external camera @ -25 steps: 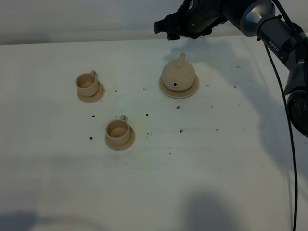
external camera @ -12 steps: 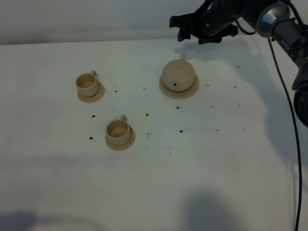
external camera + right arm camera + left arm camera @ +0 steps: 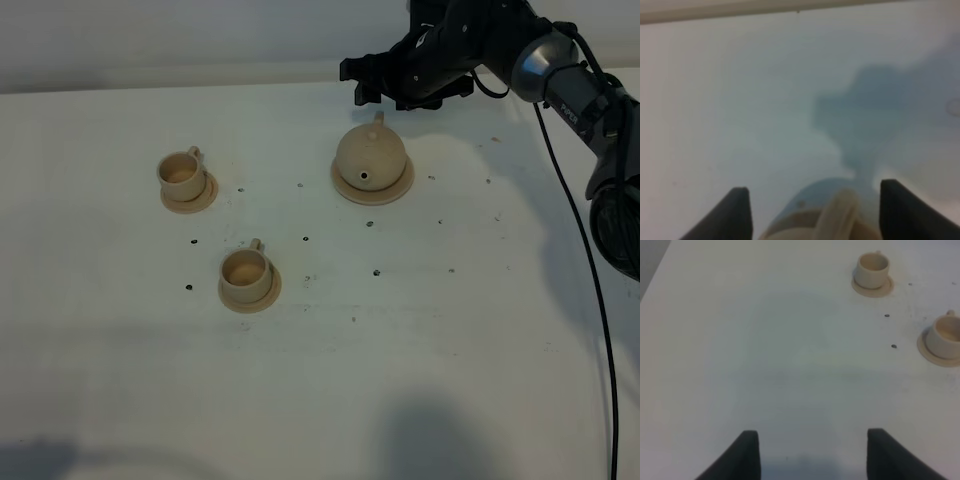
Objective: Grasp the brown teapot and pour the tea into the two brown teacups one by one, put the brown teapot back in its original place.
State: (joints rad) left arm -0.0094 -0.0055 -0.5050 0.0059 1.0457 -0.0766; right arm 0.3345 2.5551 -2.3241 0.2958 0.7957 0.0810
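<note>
Exterior high view: on the tabletop (image 3: 450, 350) the brown teapot (image 3: 371, 157) sits on its wide saucer (image 3: 400, 187), well apart from the two brown teacups (image 3: 181, 173) (image 3: 244, 271). I judge this to be the approach to the grasp. Next I must lower onto the loop handle (image 3: 840, 215) and close. My right fingers (image 3: 735, 215) stand wide, with the handle lined up between them, touching nothing. My left fingers (image 3: 746, 457) are wide and empty.

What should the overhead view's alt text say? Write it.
The right arm holds open jaws over the handle of a tan teapot on its saucer, on a white table. Two tan cups stand to its left.
</note>
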